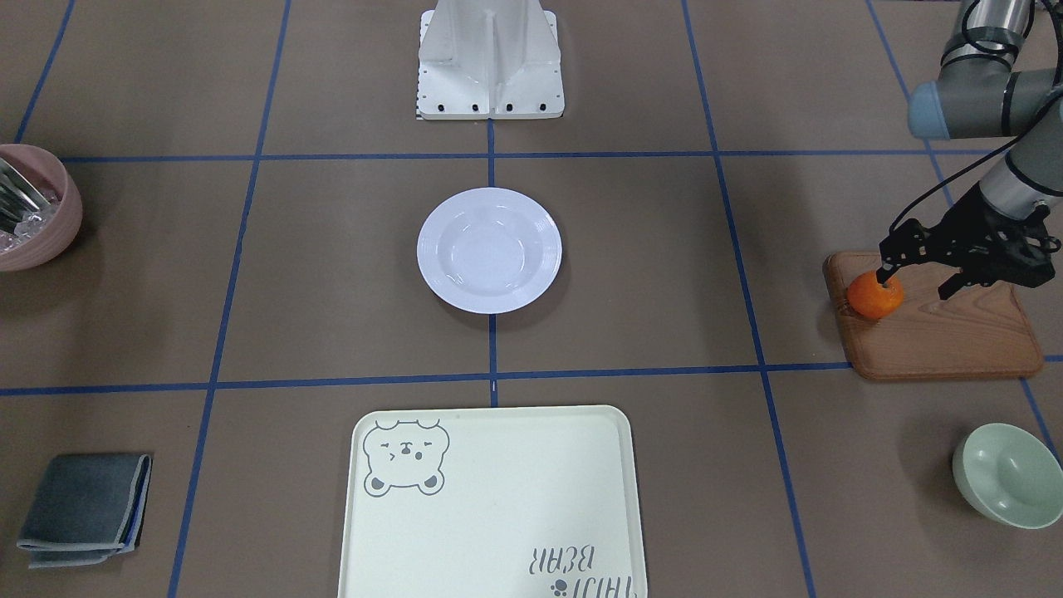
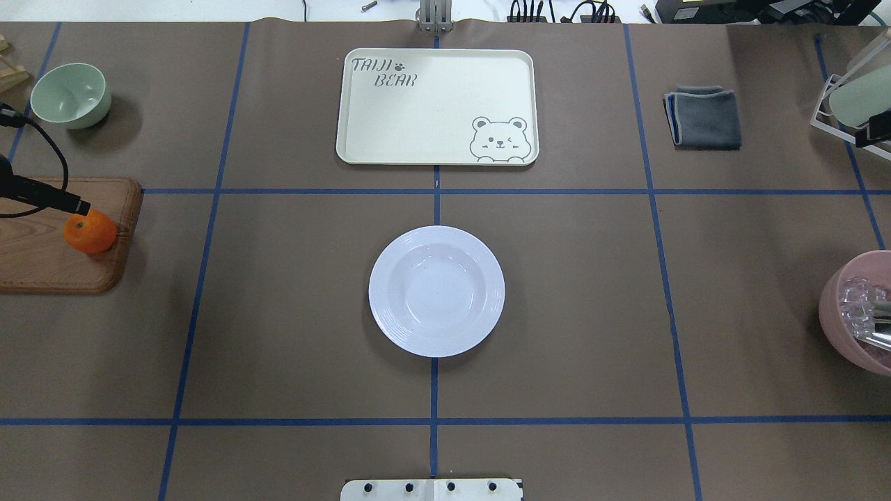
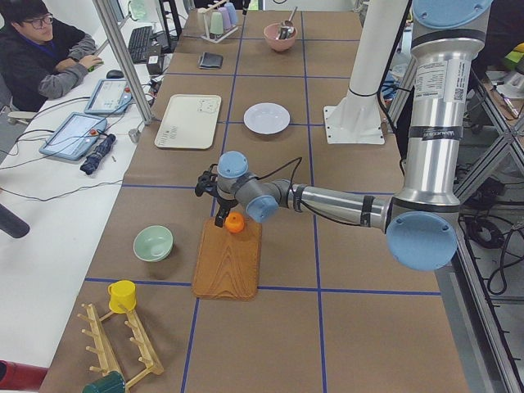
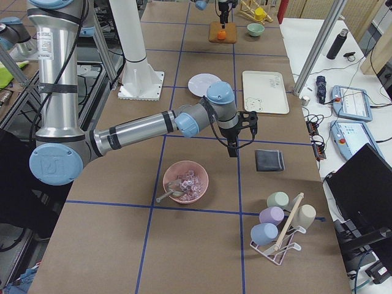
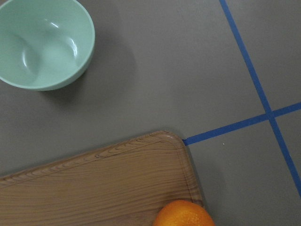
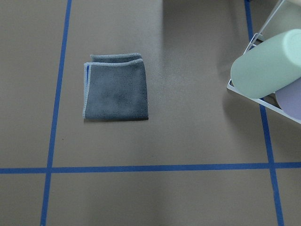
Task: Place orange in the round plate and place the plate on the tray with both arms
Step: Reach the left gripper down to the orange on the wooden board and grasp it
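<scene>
The orange (image 1: 874,296) sits on the corner of a brown wooden board (image 1: 938,340), far out on my left side. My left gripper (image 1: 913,282) hangs over it, open and holding nothing. One fingertip (image 1: 885,273) is at the orange's top and the other is above the board. The left wrist view catches only the orange's (image 5: 183,215) upper edge. The white round plate (image 2: 436,291) lies empty at the table's middle. The cream bear tray (image 2: 431,111) lies empty beyond it. My right gripper (image 4: 234,147) hovers near a folded grey cloth; I cannot tell whether it is open or shut.
A pale green bowl (image 1: 1009,473) stands beside the board. A pink bowl (image 2: 856,313) with ice and a utensil is at the far right. The grey cloth (image 6: 115,87) and a cup rack (image 6: 263,70) lie below the right wrist.
</scene>
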### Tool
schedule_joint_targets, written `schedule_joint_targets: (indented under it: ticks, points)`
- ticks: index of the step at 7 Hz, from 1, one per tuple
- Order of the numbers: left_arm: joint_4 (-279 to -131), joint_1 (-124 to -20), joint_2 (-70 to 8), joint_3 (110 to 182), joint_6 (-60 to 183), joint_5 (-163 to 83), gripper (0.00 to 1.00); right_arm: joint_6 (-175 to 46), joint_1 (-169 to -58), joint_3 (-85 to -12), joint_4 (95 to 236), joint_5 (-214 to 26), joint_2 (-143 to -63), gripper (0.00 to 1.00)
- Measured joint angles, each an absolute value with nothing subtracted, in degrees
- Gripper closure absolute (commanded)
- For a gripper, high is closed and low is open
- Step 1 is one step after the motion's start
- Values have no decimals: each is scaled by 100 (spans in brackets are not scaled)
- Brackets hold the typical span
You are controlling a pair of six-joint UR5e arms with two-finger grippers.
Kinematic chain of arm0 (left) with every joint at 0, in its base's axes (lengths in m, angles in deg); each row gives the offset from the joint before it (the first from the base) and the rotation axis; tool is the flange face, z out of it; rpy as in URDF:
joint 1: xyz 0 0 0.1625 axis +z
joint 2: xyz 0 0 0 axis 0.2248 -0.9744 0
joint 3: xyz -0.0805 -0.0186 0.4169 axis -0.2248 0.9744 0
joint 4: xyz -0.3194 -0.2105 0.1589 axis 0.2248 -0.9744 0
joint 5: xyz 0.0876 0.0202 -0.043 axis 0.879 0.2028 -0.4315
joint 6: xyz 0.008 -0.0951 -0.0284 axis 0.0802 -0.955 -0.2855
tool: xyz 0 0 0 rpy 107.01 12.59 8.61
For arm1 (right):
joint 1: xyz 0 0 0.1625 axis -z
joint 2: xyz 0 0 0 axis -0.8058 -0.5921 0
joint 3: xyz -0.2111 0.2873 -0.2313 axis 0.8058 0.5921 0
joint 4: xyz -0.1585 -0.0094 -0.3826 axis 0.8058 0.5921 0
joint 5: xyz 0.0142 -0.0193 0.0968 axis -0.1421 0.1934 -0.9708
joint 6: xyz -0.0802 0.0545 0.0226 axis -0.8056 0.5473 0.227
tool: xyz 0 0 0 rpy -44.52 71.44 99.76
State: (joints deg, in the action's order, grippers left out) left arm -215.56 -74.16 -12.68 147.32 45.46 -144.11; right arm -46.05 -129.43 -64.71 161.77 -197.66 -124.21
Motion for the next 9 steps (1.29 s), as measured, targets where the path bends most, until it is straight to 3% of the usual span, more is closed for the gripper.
schedule_joint_targets:
  ticks: [3,4,5,6,9]
  points:
    - [-21623,-6906,-1280,14474,4448,-13869,1,-4602,-12892,-6462,16177,-19691,-12426,0]
    - [-21692,-6823,-1276,14407,4435,-13831,6,-4601,-12881,-6457,16177,-19676,-12428,0]
    - [-21842,-6771,-1273,14313,4425,-13818,70,-4601,-12879,-6453,16177,-19668,-12427,0]
    - [-21999,-6745,-1271,14248,4358,-13821,100,-4602,-12873,-6448,16177,-19664,-12424,0]
    - [-22166,-6746,-1367,14361,4143,-14047,100,-4610,-12860,-6435,16175,-19672,-12418,0]
